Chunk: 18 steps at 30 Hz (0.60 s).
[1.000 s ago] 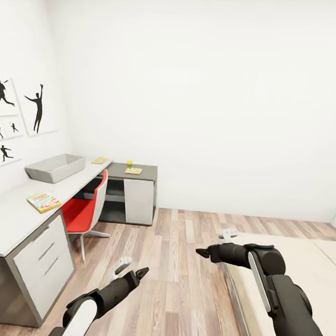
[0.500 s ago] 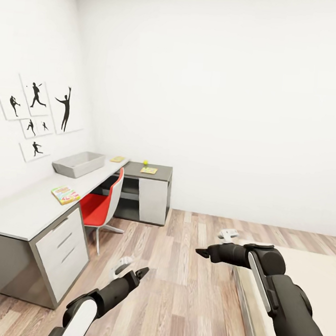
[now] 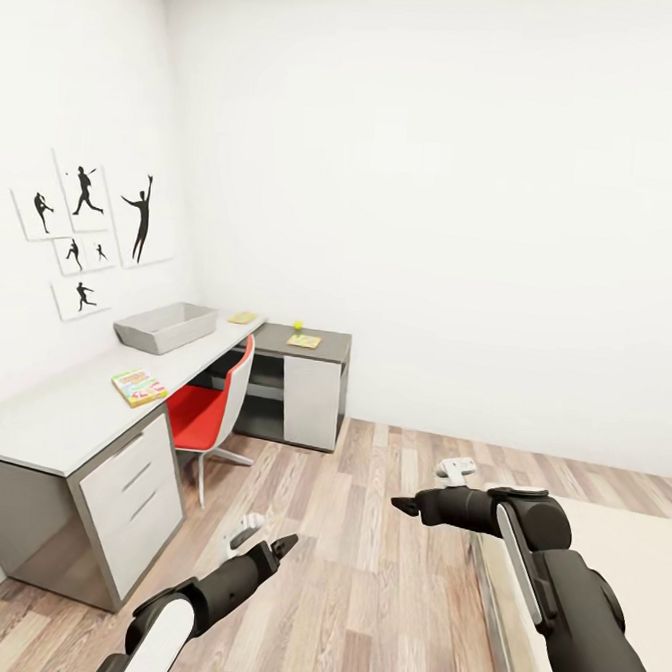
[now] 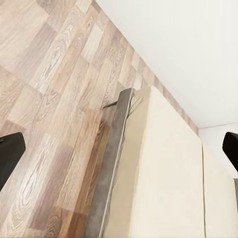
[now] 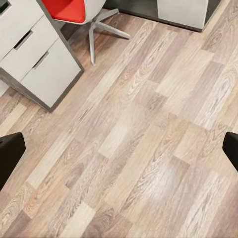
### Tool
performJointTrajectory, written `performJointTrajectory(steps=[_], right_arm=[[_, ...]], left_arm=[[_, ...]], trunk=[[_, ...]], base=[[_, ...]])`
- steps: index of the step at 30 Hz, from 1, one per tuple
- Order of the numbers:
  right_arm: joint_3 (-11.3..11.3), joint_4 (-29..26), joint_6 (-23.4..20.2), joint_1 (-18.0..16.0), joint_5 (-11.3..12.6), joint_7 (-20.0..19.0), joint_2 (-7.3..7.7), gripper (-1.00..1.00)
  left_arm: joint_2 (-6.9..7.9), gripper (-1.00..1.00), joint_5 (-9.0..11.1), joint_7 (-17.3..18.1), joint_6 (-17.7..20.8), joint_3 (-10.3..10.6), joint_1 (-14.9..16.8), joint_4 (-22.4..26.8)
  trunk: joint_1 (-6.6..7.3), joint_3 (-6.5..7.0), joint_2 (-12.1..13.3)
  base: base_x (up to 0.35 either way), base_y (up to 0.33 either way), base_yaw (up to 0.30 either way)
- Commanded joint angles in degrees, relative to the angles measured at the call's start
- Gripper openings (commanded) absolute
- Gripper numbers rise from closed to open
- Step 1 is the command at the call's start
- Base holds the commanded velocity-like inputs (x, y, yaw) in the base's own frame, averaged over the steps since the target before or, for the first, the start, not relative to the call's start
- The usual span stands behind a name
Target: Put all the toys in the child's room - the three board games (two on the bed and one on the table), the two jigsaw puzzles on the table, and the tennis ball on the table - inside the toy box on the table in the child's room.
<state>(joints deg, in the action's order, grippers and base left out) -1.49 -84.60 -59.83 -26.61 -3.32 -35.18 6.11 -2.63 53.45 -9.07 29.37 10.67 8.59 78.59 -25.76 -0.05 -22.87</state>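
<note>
Nearest me, my left gripper and right gripper hang over wood floor, fingers spread wide, holding nothing. Beside my right arm lies the bed. My view has swung since a second ago, so the table sits farther right, bearing a board game, toy box and tennis ball; no pickup yet.
</note>
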Motion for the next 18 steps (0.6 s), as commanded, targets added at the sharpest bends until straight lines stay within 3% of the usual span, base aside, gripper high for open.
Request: performJointTrajectory(steps=[1, 18], right_arm=[[-0.03, -0.04, -0.17, -0.02, -0.34, -0.32, 0.04, 1.0], [0.14, -0.04, -0.17, 0.05, -0.17, -0.63, 0.4, 1.0]], left_arm=[[-0.01, 1.0, 0.59, -0.52, 0.14, 0.02, 0.01, 0.07], [-0.01, 1.0, 0.53, -0.54, 0.14, -0.02, 0.01, 0.07]], trunk=[[-0.02, -0.03, -0.05], [-0.02, -0.03, -0.05]], base=[[0.0, -0.01, 0.017], [0.0, -0.003, 0.005]])
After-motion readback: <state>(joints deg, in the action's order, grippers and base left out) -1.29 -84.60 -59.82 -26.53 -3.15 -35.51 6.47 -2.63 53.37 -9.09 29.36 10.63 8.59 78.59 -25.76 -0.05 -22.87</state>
